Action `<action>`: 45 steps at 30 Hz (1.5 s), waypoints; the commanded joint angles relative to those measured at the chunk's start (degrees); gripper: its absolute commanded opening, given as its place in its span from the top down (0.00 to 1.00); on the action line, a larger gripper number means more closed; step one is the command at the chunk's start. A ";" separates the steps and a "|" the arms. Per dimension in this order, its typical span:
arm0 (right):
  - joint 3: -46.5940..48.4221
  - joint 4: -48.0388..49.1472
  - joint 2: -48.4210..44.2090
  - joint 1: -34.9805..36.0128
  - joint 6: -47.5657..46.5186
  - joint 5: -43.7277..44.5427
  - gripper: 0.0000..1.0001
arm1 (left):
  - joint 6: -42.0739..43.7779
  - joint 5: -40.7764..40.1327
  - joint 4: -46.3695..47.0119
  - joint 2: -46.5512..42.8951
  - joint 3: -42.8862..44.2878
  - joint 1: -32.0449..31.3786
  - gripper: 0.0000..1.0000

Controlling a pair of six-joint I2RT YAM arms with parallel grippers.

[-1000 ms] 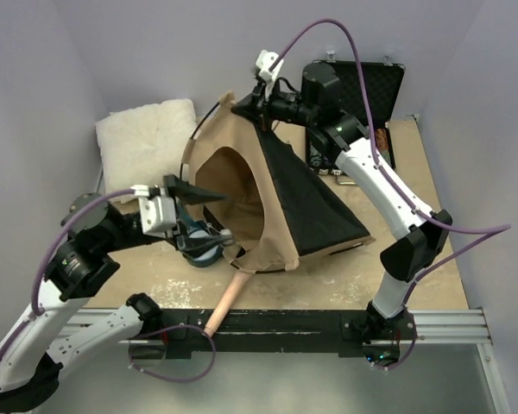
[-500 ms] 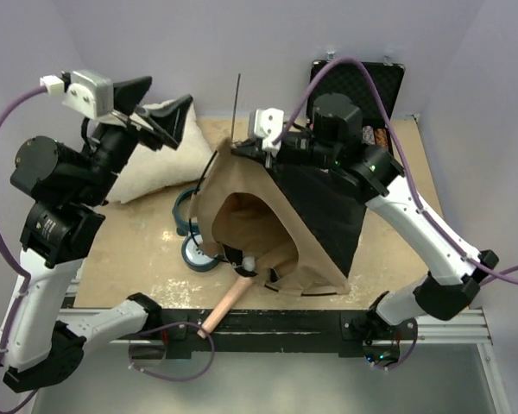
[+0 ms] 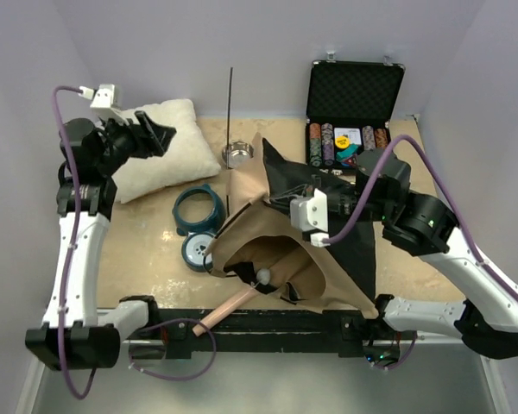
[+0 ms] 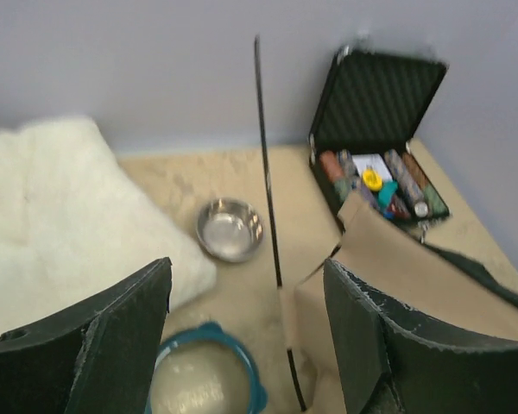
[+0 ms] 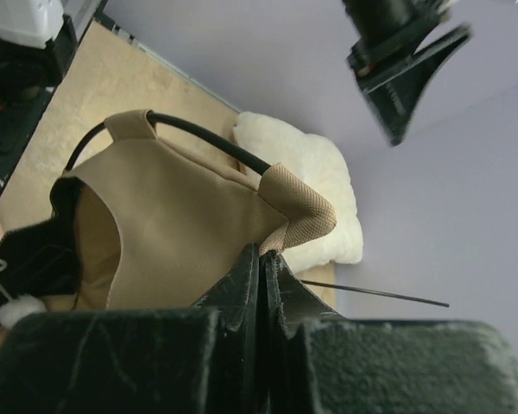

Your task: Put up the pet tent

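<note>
The pet tent [image 3: 285,259] is tan fabric with black mesh, slumped at the table's near middle with its opening toward the front. My right gripper [image 3: 274,188] is shut on the tan webbing loop [image 5: 304,210] at the tent's top, where a curved dark pole [image 5: 203,136] passes through; the pinch shows in the right wrist view [image 5: 263,252]. A thin straight pole [image 3: 231,121] stands up from the tent's back left edge, also in the left wrist view [image 4: 266,164]. My left gripper [image 3: 153,138] is open and empty, held high above the pillow, jaws wide apart [image 4: 246,323].
A fluffy white pillow [image 3: 160,147] lies back left. An open black case of poker chips [image 3: 354,108] stands back right. A steel bowl [image 3: 236,155] and two teal bowls [image 3: 197,207] [image 3: 195,251] sit left of the tent. A wooden rod [image 3: 229,307] pokes over the front edge.
My right gripper has pulled the tent's top toward the near edge and the tent has tipped and slumped. My left arm has left the tent and swung back left above the pillow.
</note>
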 commanded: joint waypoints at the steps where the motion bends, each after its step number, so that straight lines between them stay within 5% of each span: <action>1: -3.05 -10.58 -1.62 0.49 -7.53 1.06 1.00 | -9.05 27.09 12.84 4.06 -8.55 6.16 0.24; 6: -4.55 -14.28 -3.21 0.58 -12.29 1.06 1.00 | -13.90 37.58 27.80 12.49 -14.19 3.45 0.18; 11: -4.11 -15.69 -2.86 0.58 -13.78 1.15 1.00 | -10.21 31.10 31.15 21.02 -11.65 -4.46 0.17; 18: -3.32 -15.60 -2.95 0.66 -13.35 1.85 1.00 | -10.48 21.69 35.21 35.17 -6.29 -6.58 0.18; 25: -1.39 -13.24 -1.81 0.58 -12.65 3.52 1.00 | -9.68 20.62 33.98 44.40 -0.14 -10.53 0.16; 29: -0.16 -10.51 -0.93 0.66 -11.15 5.71 1.00 | -15.91 25.18 39.58 48.62 0.83 -10.89 0.34; 32: 0.54 -7.36 -0.75 0.58 -10.28 8.43 1.00 | -23.19 30.45 50.63 48.11 -0.30 -10.54 0.80; 34: 2.03 -5.76 -0.40 0.75 -9.30 10.81 1.00 | -27.59 31.78 57.41 45.66 -2.06 -9.75 1.00; 41: 9.42 -5.85 2.33 0.58 -12.81 18.10 1.00 | -31.83 31.44 76.77 33.26 -11.38 -7.11 1.00; 45: 7.14 -5.49 1.10 0.23 -17.47 27.50 0.81 | -31.04 28.10 80.73 29.04 -14.90 -5.35 1.00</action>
